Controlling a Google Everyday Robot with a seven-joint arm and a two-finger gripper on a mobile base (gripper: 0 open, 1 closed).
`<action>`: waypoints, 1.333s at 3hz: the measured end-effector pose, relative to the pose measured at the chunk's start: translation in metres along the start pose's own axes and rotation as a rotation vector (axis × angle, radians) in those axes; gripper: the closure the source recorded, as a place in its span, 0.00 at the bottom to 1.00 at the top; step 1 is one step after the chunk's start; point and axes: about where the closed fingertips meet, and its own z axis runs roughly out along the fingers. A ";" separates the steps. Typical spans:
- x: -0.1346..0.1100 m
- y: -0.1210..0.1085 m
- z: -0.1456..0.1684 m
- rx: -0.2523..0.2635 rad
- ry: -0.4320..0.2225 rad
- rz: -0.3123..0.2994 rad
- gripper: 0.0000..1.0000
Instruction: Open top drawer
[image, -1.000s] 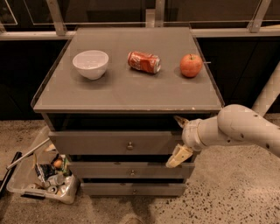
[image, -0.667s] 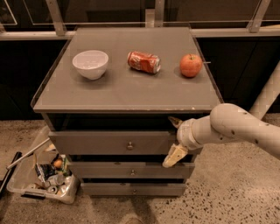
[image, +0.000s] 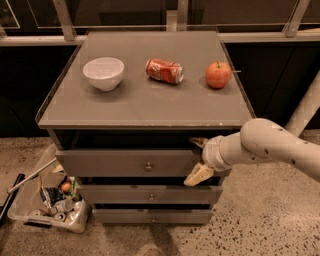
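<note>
Pincer (image: 199, 159) (spread wide, empty) has edged along the top drawer (image: 110, 163) toward its knob (image: 148, 166).

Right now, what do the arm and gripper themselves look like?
The arm is a smooth, rounded off-white shell with small dark dots, narrowing to a ringed wrist. The gripper, at the top drawer's right end, has two tan wedge-shaped fingers. No cables show.
</note>
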 end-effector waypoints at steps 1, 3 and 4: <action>0.000 0.000 0.000 0.000 0.000 0.000 0.43; -0.018 0.023 -0.003 -0.073 -0.063 -0.014 0.88; -0.026 0.037 -0.015 -0.090 -0.071 -0.012 1.00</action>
